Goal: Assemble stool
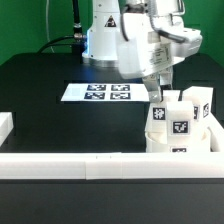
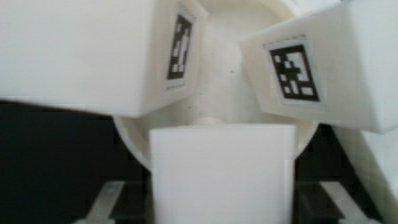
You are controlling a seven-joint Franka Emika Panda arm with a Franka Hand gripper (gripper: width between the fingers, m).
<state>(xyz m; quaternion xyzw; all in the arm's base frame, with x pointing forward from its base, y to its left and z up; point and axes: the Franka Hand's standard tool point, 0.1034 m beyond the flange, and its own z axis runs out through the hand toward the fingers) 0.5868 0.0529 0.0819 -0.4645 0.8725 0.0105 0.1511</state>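
The round white seat [image 1: 196, 140] of the stool rests at the exterior view's right, against the front rail. Three white blocky legs with black-and-white tags stand up out of it. My gripper [image 1: 158, 95] reaches down from above onto the leftmost leg [image 1: 158, 116] and is shut on it. In the wrist view that plain white leg [image 2: 221, 165] fills the middle between my fingers [image 2: 111, 203], with my gripper [image 2: 222, 200] around its upper end. Beyond it, the other two legs [image 2: 150, 55] [image 2: 317, 70] lean apart, tags showing, over the seat's rim [image 2: 214, 112].
The marker board [image 1: 97, 92] lies flat on the black table at the centre back. A long white border rail [image 1: 90, 161] runs along the front edge, and a short rail piece [image 1: 5, 124] sits at the exterior view's left. The robot's base [image 1: 100, 40] stands behind.
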